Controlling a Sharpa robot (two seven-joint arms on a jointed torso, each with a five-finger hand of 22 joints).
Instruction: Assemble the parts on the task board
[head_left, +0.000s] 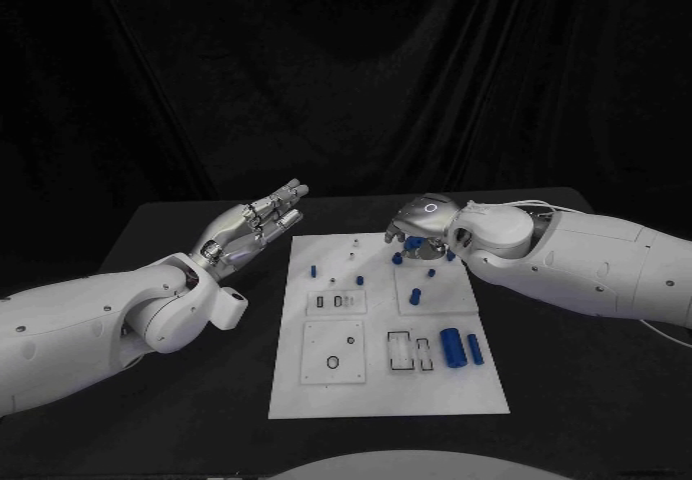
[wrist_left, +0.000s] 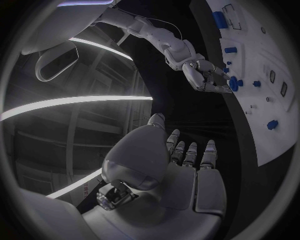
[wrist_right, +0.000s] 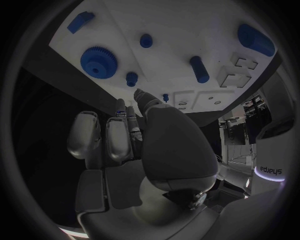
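Matt white task board (head_left: 378, 398); smooth blue plastic-looking parts (head_left: 453, 347); glossy white arms, metallic silver left hand (head_left: 257, 225).

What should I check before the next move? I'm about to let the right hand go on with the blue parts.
1. Left hand off the board, holding nothing: ok.
2. Right hand over the far end of the white board: ok.
3. Right hand holding a part: cannot tell; its fingers hide what is under them.
4. Blue gear lies flat on the board, untouched: ok.
5. Two blue cylinders lie side by side at the board's near right: ok.
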